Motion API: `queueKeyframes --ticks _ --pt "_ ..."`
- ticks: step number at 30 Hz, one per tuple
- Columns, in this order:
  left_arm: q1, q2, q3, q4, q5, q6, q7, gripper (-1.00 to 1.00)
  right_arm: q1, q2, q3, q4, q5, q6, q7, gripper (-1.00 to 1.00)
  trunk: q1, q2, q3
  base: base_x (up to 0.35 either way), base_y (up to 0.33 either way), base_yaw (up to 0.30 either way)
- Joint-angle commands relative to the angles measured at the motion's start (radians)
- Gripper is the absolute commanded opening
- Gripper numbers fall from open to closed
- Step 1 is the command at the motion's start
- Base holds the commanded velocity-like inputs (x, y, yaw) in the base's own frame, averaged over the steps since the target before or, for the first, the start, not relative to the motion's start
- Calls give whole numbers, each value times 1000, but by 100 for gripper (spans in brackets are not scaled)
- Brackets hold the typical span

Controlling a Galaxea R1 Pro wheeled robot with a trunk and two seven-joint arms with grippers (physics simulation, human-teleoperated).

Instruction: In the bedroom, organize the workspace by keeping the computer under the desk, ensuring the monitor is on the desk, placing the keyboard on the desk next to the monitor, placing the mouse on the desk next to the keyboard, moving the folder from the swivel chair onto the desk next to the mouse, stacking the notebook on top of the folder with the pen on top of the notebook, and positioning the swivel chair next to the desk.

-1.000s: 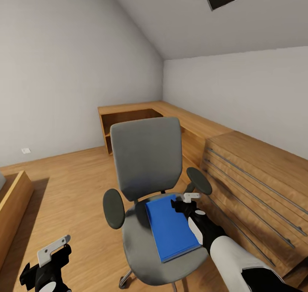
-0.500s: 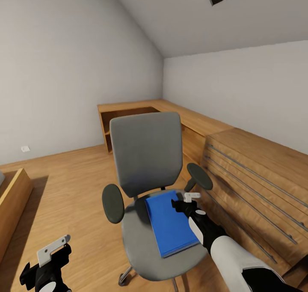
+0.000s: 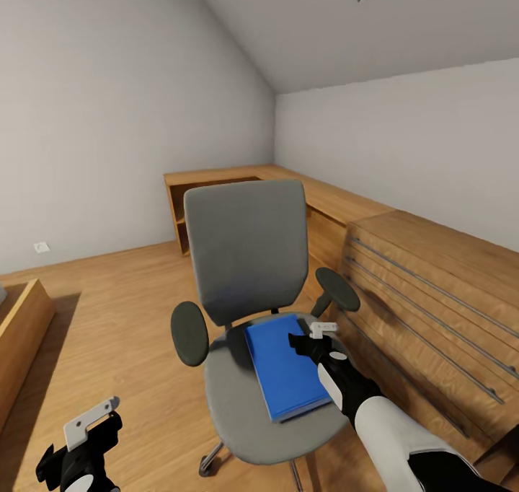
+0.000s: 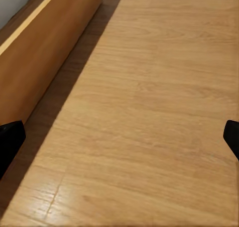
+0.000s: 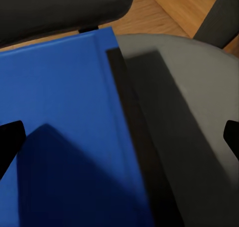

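The swivel chair [image 3: 245, 250], grey with black armrests, stands in the middle of the head view. Its seat [image 5: 194, 122] carries the flat blue folder [image 3: 285, 369], lying lengthwise. My right gripper [image 3: 311, 337] hovers open just above the folder's far right corner, by the right armrest [image 3: 337, 299]. In the right wrist view the folder [image 5: 59, 137] and seat lie between the two black fingertips [image 5: 10, 142] of the right gripper [image 5: 119, 139]. My left gripper [image 3: 90, 431] hangs low at the left, open over bare floor [image 4: 144, 112], away from the chair.
A light wooden chest of drawers [image 3: 432, 297] stands close to the chair's right. A low wooden shelf unit [image 3: 216, 196] runs along the far walls. A wooden frame [image 3: 21, 326] sits at the left, also seen as the frame [image 4: 45, 52] beside my left gripper. Open plank floor [image 3: 122, 312] lies left of the chair.
The whole head view has shifted a little, so the camera moved. My right gripper now sits slightly further over the folder's corner. Both grippers stay open.
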Motion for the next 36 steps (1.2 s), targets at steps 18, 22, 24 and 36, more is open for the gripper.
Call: queueKeyframes --ticks 18,22,24,36 --pt "0 1 -31 -3 18 8 6 100 0 -1 3 19 -4 6 -5 100 23 -42 -20 -2 0 0" --pt "0 2 -31 -2 18 8 7 100 0 -1 3 19 -4 6 -5 100 23 -42 -20 -178 0 0" --pt "0 3 -30 -2 18 9 6 100 0 -1 3 19 -4 6 -5 100 23 -42 -20 -273 0 0" --pt "0 3 -29 -2 18 10 6 100 0 -1 3 19 -4 6 -5 100 23 -42 -20 -159 0 0"
